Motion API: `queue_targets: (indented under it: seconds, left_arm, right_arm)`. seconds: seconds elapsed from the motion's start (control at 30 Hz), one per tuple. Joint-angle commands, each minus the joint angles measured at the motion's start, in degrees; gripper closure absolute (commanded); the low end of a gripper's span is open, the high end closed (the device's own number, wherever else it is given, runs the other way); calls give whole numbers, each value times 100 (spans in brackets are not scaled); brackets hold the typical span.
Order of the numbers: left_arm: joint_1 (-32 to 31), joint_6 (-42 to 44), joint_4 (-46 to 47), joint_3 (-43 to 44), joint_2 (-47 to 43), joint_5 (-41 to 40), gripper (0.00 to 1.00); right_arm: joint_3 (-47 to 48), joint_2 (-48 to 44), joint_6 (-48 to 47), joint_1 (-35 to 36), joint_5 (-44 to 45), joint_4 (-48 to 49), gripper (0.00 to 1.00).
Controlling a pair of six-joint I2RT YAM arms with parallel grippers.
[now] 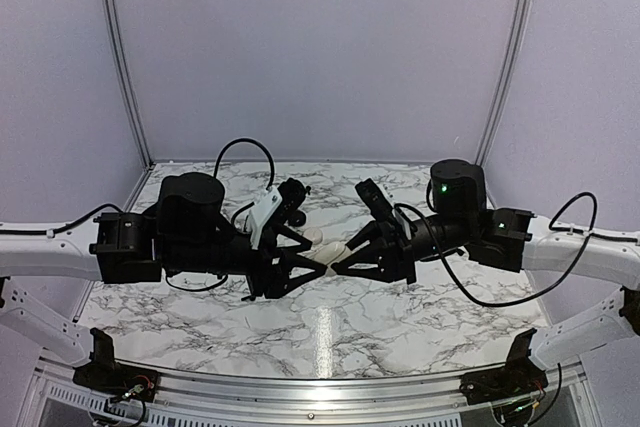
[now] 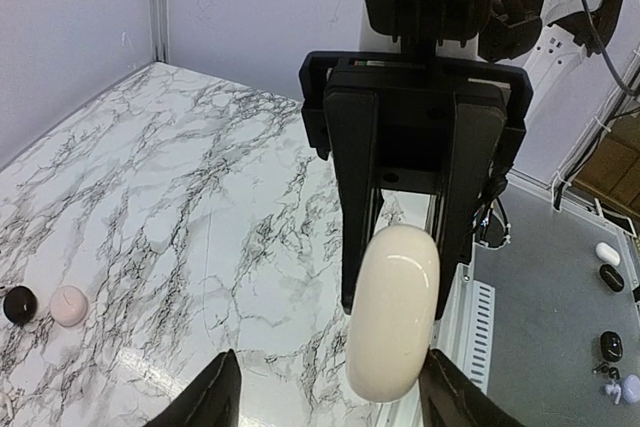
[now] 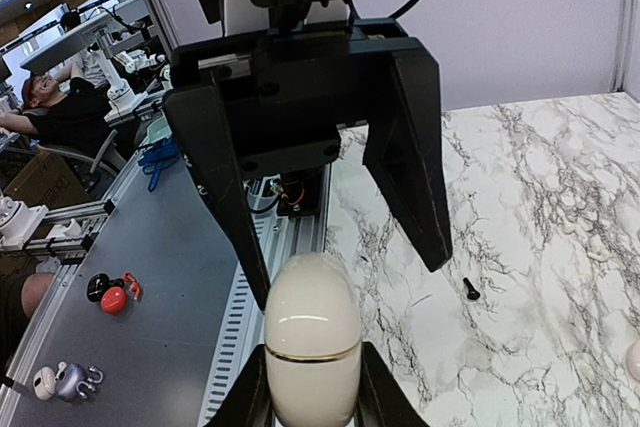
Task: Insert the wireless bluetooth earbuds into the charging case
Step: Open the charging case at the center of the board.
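The charging case [image 3: 312, 342], cream-white with its lid down and a thin gold seam, hangs above the table with my right gripper [image 3: 312, 392] shut on its lower half. Seen in the left wrist view, the case [image 2: 393, 312] sits between the right gripper's black fingers [image 2: 358, 247]. My left gripper [image 2: 330, 397] is open, its fingertips spread on either side of the case's free end. From above, both grippers meet at the case [image 1: 325, 247] over mid-table. One tiny black earbud [image 3: 470, 289] lies on the marble; other earbuds show on the grey bench.
A black round puck [image 2: 18, 304] and a pale pink round piece [image 2: 68, 305] lie on the marble table [image 2: 200, 197]. A small pale bit [image 3: 598, 247] lies further off. Beyond the table's near rail, a grey bench [image 3: 150, 327] holds loose earbud parts.
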Motion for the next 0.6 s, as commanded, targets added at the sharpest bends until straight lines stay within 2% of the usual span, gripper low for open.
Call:
queue_targets:
  seconds: [0.0, 0.57]
  left_arm:
    - [128, 8, 111, 34, -118, -267, 39]
    - [510, -279, 221, -161, -321, -164, 42]
  right_arm:
    - [-7, 33, -125, 48, -133, 68, 100]
    - [-24, 0, -303, 53, -190, 49, 100]
